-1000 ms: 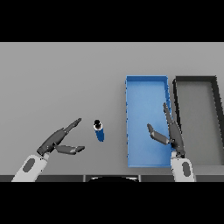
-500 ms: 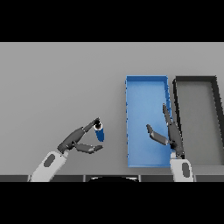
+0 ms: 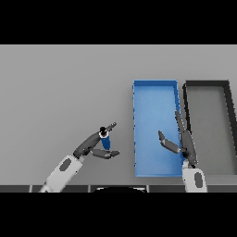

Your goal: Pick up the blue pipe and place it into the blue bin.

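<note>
Reaching across the grey table point(image 3: 55, 92), the robot's left hand point(image 3: 92, 146) closes in on the blue pipe point(image 3: 105, 140).

The pipe stands upright on the table, well left of the blue bin point(image 3: 155, 99), with the left hand's fingers stretched along its far side and the thumb just below it; whether they actually grip the pipe cannot be told. Further right, the right hand point(image 3: 183, 141) hovers over the blue bin's right wall, fingers straight and thumb spread, holding nothing. A dark bin point(image 3: 206, 85) sits just beside the blue one at far right.
</note>
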You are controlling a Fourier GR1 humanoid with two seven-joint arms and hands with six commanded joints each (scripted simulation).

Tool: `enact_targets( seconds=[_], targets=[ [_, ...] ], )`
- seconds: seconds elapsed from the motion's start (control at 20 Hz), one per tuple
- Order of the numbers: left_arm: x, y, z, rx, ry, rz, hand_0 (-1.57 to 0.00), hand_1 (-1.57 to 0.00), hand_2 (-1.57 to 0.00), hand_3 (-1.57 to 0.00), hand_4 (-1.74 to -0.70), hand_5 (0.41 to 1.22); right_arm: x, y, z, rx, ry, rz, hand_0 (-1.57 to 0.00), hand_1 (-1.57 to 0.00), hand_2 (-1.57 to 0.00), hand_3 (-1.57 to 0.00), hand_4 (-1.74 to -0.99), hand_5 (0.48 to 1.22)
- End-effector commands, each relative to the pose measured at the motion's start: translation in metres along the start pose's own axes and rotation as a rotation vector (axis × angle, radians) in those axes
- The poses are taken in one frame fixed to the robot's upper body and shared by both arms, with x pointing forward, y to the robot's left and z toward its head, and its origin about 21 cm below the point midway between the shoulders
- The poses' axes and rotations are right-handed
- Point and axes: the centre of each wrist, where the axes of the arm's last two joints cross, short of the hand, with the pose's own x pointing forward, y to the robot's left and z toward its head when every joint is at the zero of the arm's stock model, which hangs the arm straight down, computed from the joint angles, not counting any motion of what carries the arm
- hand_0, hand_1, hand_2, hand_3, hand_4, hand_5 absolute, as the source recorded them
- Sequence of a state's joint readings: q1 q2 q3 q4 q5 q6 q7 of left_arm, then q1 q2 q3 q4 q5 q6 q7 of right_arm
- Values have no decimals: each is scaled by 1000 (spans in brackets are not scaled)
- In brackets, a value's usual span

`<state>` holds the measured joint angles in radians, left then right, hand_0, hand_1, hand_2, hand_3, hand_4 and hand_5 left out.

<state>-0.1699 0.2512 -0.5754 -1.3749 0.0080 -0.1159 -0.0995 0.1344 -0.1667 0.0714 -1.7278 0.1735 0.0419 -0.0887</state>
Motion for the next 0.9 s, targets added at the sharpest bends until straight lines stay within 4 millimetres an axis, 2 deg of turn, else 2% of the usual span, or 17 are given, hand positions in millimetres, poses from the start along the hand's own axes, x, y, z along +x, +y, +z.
enact_targets(
  seconds=[0.0,0.1,0.15,0.2,0.3,0.35,0.45,0.6,0.7,0.85],
  targets=[
    [-1,-1,-3,-1,-4,5,1,1,1,1,-1107,463,-2,-1,1,1,3,-12,1,1,1,1,-1207,650],
    [-3,-6,-7,6,-25,77,1,-41,-151,-121,-1186,550,-4,-3,4,3,-24,-15,1,1,1,1,-1213,655],
    [-2,-6,-11,10,-41,106,-10,-156,-308,-276,-1243,613,-3,-3,5,0,-21,-17,1,1,1,1,-1217,655],
    [-3,-10,-11,18,-54,139,-125,-319,-485,-535,-1281,735,-1,0,4,1,-27,-18,1,1,1,1,-1220,656],
    [-3,-11,-8,32,-75,157,-602,-752,-865,-908,-1439,910,-3,-1,2,-2,-9,-11,1,1,1,1,-1219,657],
    [-2,-15,-9,19,-64,164,-796,-915,-1006,-1030,-1497,972,-4,-4,4,-1,-14,-14,1,1,1,1,-1224,658],
    [0,-18,-13,15,-74,155,-1075,-1151,-1210,-1194,-1580,1062,-3,0,0,8,-2,-27,1,1,1,1,-1233,660],
    [6,-26,-17,18,-107,117,-1317,-1356,-1386,-1378,-1513,1139,-2,1,-1,6,1,-31,1,1,1,1,-1222,646],
    [8,-28,-15,37,-156,119,-1408,-1434,-1453,-1448,-1492,1169,-1,-3,1,4,-8,-36,1,1,1,1,-1220,635],
    [25,-25,-19,60,-219,119,-1488,-1501,-1510,-1508,-1474,1194,-1,2,1,11,-8,-49,1,1,1,1,-1225,630]
  ],
)
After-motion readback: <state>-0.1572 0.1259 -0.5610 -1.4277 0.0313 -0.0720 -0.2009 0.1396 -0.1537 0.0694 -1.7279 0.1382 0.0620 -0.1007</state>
